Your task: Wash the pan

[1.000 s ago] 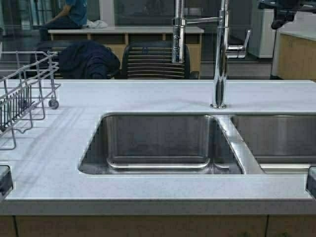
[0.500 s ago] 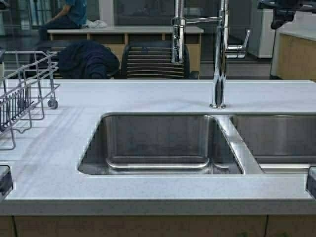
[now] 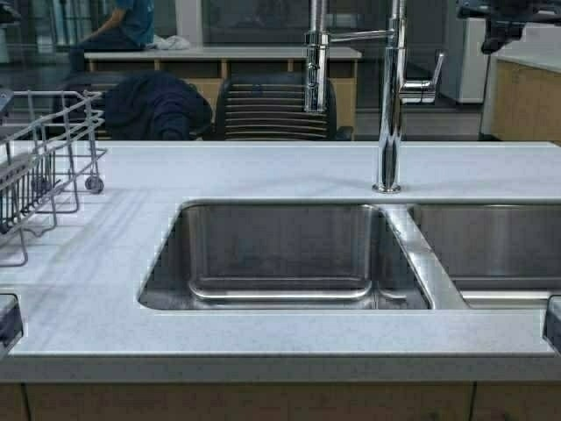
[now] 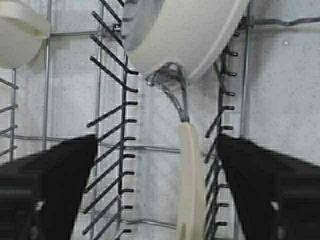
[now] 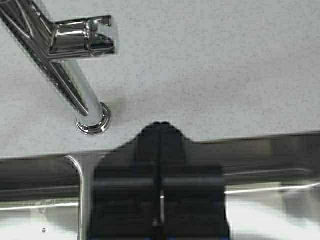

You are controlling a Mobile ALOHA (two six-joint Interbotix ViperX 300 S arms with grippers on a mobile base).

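Beyond the pale counter (image 3: 263,167), a slatted dark chair (image 3: 273,110), a long wooden bench (image 3: 223,60), dim glass walls (image 3: 254,17).

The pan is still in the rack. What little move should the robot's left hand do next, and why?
Probably ease the left hand forward and close on the pan handle. Its fingers are open on either side of the handle, apart from it, and the pan sits in the dish rack. The right hand is shut above the sink's edge.

The left end effector (image 4: 157,190) has its fingers wide apart around the pan (image 4: 185,35) handle, but the wire rack (image 4: 112,100) prongs crowd both sides — the tall faucet (image 3: 390,105) stands behind the sink (image 3: 280,254).
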